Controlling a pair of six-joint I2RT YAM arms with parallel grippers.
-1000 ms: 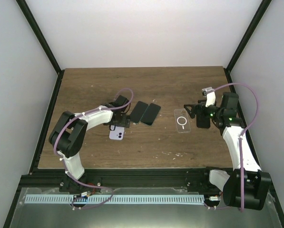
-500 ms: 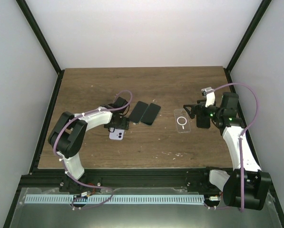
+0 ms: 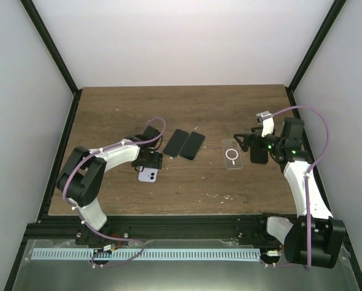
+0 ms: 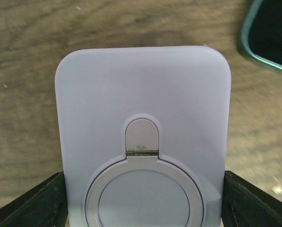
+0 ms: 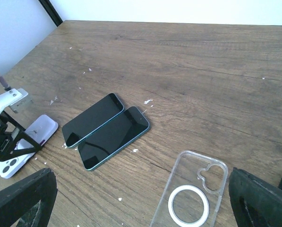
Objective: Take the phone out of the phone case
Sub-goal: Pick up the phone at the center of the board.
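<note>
top view: the lilac-cased phone point(image 3: 148, 176) lies flat left of the table's point(image 3: 229, 109) middle. its long axis runs from near edge to far edge, and the left gripper point(image 3: 149, 162) is over its far half. the right gripper point(image 3: 241, 143), spread wide and empty, hangs near the right edge.

left wrist: back and ring face up. the fingers point(image 4: 32, 203) flank both long sides and grip them.

right wrist: the phone's camera end points toward the near edge.

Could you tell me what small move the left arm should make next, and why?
Probably carry the lavender phone case with the left gripper: its fingers flank both long edges, seemingly already gripping.
</note>
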